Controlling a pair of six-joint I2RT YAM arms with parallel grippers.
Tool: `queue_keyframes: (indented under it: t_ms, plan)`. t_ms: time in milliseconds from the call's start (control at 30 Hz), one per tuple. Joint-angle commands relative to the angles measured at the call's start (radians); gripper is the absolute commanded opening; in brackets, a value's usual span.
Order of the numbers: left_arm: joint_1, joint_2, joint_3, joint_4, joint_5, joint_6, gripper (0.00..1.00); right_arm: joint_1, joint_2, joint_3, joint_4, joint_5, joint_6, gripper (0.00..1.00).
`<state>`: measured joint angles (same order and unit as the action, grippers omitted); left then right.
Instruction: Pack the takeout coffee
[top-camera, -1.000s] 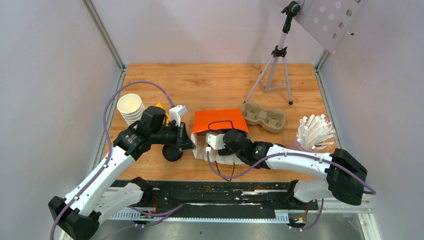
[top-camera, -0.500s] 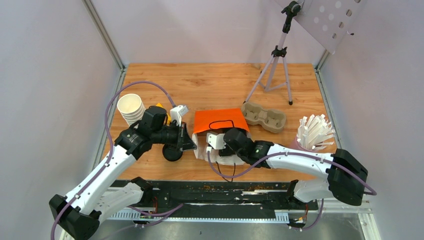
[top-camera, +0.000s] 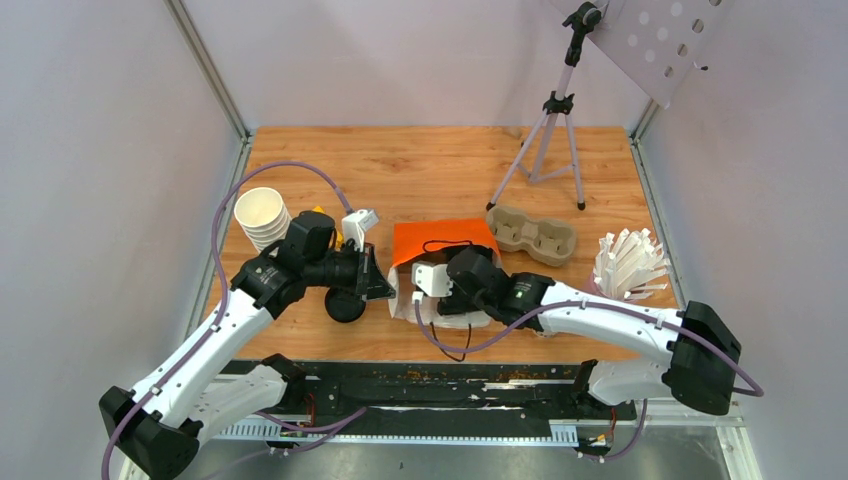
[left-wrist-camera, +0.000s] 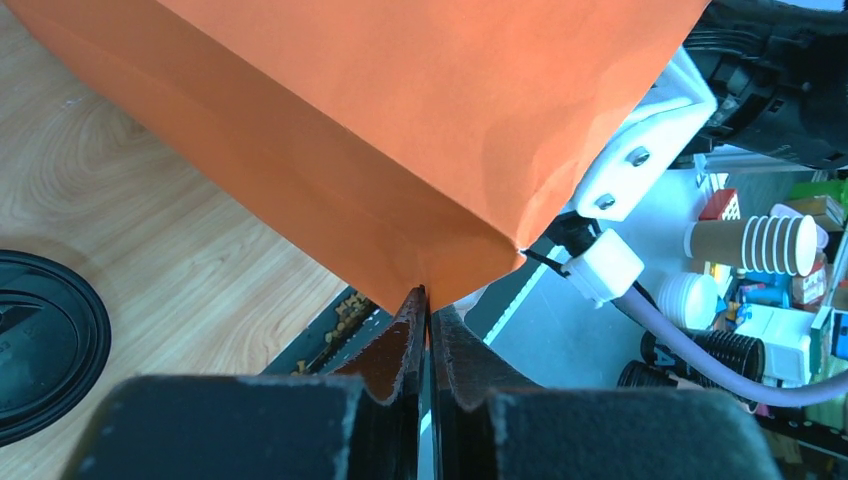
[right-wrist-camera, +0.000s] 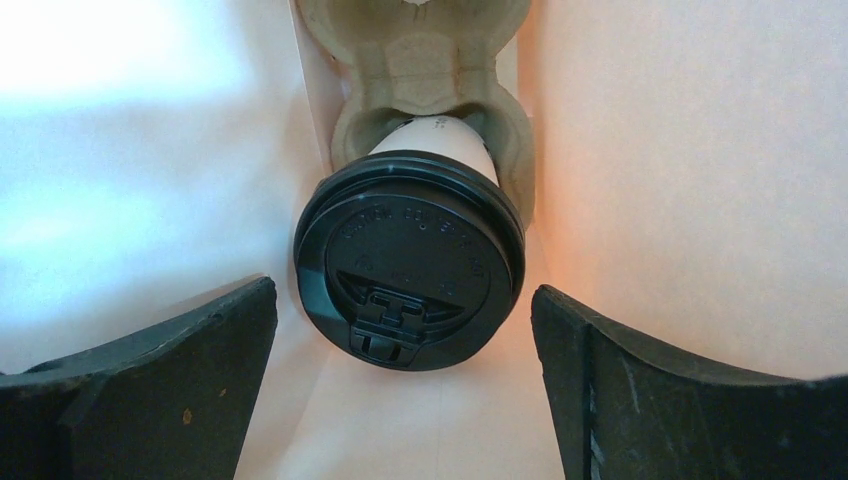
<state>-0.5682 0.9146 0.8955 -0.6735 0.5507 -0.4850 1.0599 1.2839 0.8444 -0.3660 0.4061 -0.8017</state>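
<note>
Here, the right gripper (right-wrist-camera: 402, 292) is spread wide, the takeout coffee (right-wrist-camera: 410, 250) at its 12 o'clock in a pulp carrier (right-wrist-camera: 430, 40); the left gripper (left-wrist-camera: 428, 300) pinches the orange bag (left-wrist-camera: 400, 120).

Table (top-camera: 440, 165): wood top, grain running left to right.

On it:
- Orange bag (top-camera: 440, 243). Left claw (top-camera: 384, 290) is at its near-left corner. Right claw (right-wrist-camera: 402, 296) is inside its mouth.
- Black lid (top-camera: 345, 306), flat on the wood just left of the left claw, partly under that wrist.
- Stack of white cups (top-camera: 260, 215), left of and beyond the left claw, near the table's left edge.
- Pulp tray (top-camera: 530, 233), right of and beyond the right claw, just beside the bag.
- Tripod (top-camera: 548, 140), standing well beyond the right claw, toward the far right corner.
- Holder of white sticks (top-camera: 630, 265), well right of the right claw, near the right edge.
- Brown crumbs (left-wrist-camera: 345, 305) at the near edge, on the near side of the left claw.
</note>
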Motion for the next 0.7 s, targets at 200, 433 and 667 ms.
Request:
queue_keyframes:
  t_ms: [200, 433, 667]
  plan:
    - [-0.001, 0.002, 0.054, 0.008, 0.023, -0.022, 0.09, 0.028, -0.059, 0.119, -0.178, -0.046, 0.067, 0.95]
    - [-0.001, 0.007, 0.095, -0.056, 0.012, -0.025, 0.08, 0.069, -0.089, 0.176, -0.266, -0.073, 0.109, 0.92]
    - [-0.001, 0.006, 0.105, -0.075, 0.027, -0.063, 0.08, 0.096, -0.120, 0.261, -0.384, -0.139, 0.150, 0.85]
